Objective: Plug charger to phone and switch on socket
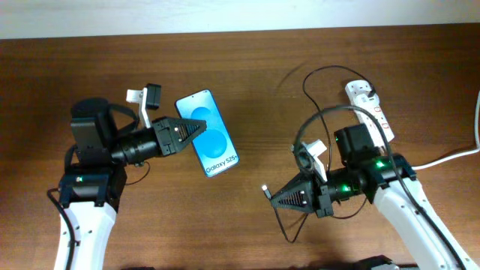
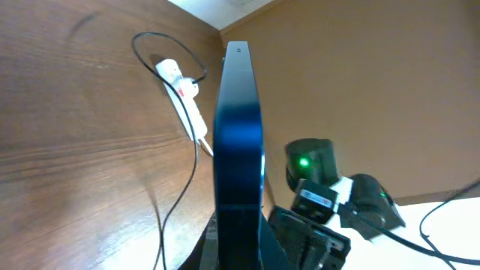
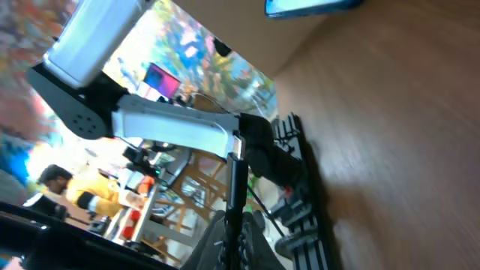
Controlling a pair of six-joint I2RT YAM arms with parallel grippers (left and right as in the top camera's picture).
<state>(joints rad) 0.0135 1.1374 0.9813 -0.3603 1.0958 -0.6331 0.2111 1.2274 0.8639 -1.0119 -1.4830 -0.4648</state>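
- The phone (image 1: 210,135) sits left of center, screen up and glowing blue, its near edge pinched in the left gripper (image 1: 193,131), jaws pressed on it.
- The charger (image 1: 328,68) loops from the far right; its connector tip (image 1: 265,189) pokes out of the right gripper (image 1: 271,196), jaws clamped on the cable just behind it. Tip and phone are well apart.
- Risk 1: the thin phone could pivot in that edge pinch when the tip pushes in, and the port would swing off line.
- Risk 2: the tip is held by soft cable, so it may bend or slide in the jaws and scrape the phone's edge rather than enter.
- Risk 3: the slack cable under the right arm could snag and tug the plug at the socket (image 1: 377,114).
- The socket lies far right on the table (image 1: 247,75), partly under the right arm, so its switch will be awkward to reach. On or off, I cannot tell.
- Overhead most clearly shows the gap between tip and phone.
- The left wrist view shows the phone edge-on, rising straight from the fingers, with the socket beyond it.
- The right wrist view shows the cable standing between its fingers, with only a sliver of the phone at the top.
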